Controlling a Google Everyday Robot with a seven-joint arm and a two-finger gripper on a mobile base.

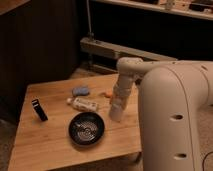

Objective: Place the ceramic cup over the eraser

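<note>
Hand [118, 105] is low over the table [47, 150], right of centre, hanging off the white arm [126, 80] that drops straight down from the elbow. The big white robot body [172, 120] fills the right side and covers the table's right edge.

Grip state: cannot tell. The tip of the arm is one pale tapered mass. The bottom of it looks like the ceramic cup [115, 114], at or just above the wood, but I can't separate cup from hand or say whether it's touching down.

Eraser [38, 110] is on the far left of the table near the left edge, a slim black bar tilted on end, well apart from the hand.

Between them:
- black bowl [86, 128], front centre, just left of the hand
- white tube [84, 104] lying on its side, just behind the bowl
- blue-grey lump [80, 91] behind the tube, near it
- small orange bit [107, 93] beside the arm, too small to identify

Bowl and tube sit between cup and eraser. Dark wall and a pale rail behind the table.
</note>
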